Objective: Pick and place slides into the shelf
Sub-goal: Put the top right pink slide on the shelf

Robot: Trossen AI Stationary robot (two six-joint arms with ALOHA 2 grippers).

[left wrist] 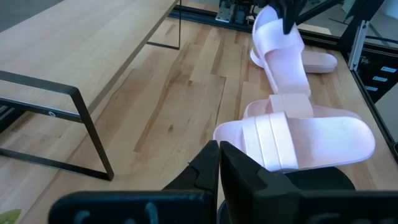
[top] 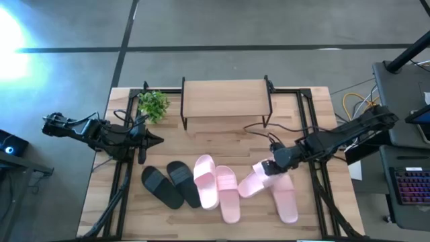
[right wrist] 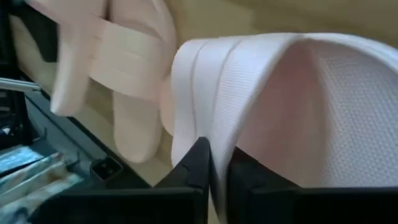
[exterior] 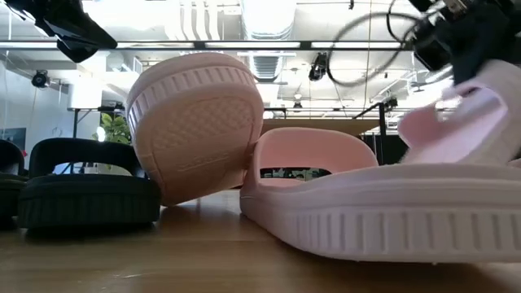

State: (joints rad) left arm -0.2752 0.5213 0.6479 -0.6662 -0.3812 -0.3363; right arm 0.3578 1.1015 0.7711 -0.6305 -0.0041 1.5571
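Right hand [top: 270, 167] clamps a pink slide [top: 254, 180] (strap pinched), lifting it; next, carry to the shelf [top: 226, 99]. Left hand [top: 156, 141] waits, fingers together.

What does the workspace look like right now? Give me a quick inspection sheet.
Surface: wooden table, slides along the near half.
Job's things: shelf holds no slides; two black slides; pink pair; another pink slide flat.
Clutter: small plant.
Grippers: right gripper shut on a tilted pink slide; left gripper shut, holding nothing.
Cables: black cable by the shelf.
Surroundings: keyboard at right.
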